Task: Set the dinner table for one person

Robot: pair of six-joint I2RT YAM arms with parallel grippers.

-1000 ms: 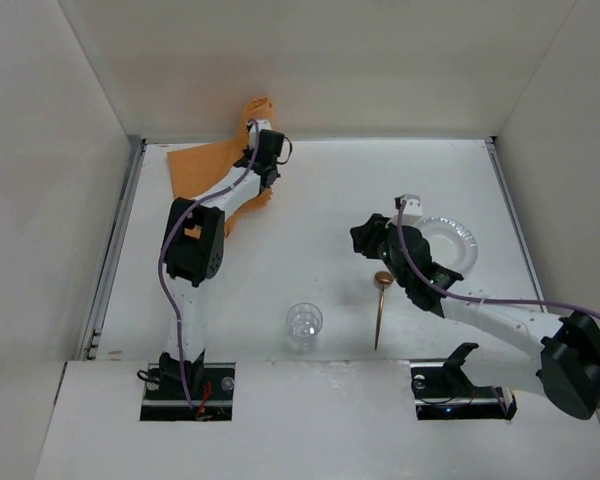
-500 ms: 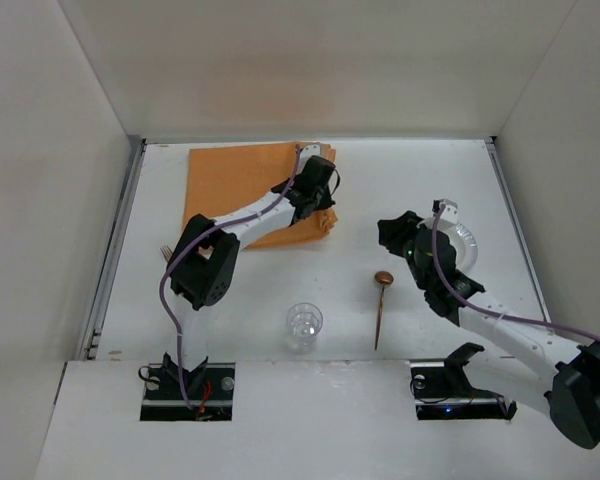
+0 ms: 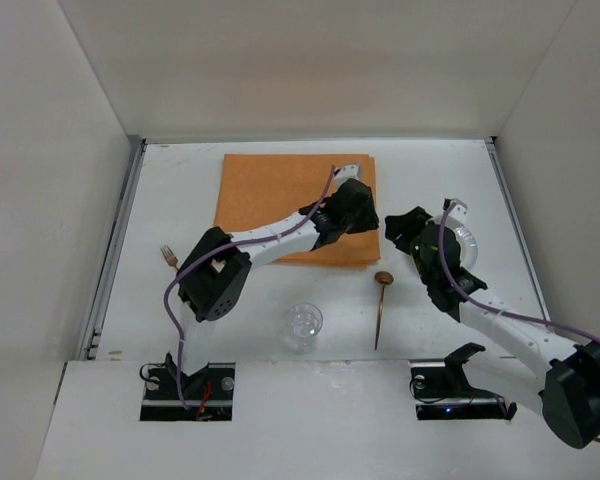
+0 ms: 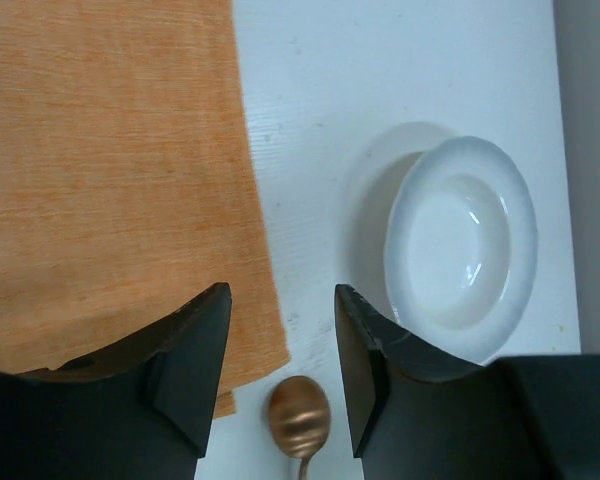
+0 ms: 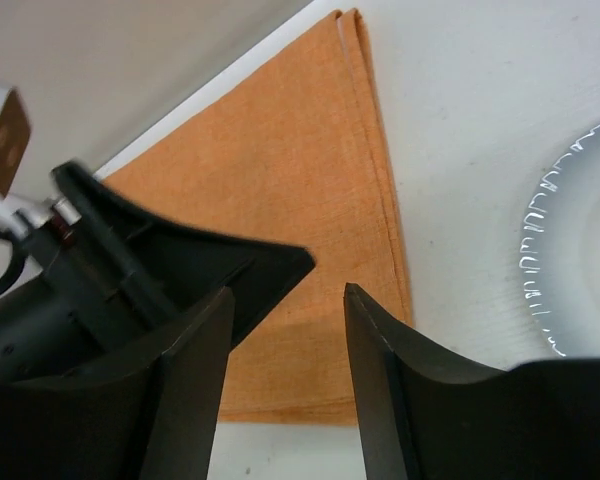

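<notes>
Now, on the dinner table [image 3: 270,285], the fork [image 3: 167,254] lies far left, near the rail. The orange placemat [image 3: 280,195] lies flat mid-table, with our left gripper [image 4: 280,295] over its right edge, fingers apart and empty. We judge the placemat step finished. Our right gripper [image 5: 287,295], also spread and empty, hovers just beside the plate [image 4: 460,250]. Next we would grip the plate's rim and carry it onto the placemat.

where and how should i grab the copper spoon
The spoon lies flat on the dinner table, its thin handle running toward the near edge, clear of the placemat and glass. So probably grip the handle near its middle, coming straight down from above and closing across its width.
</notes>
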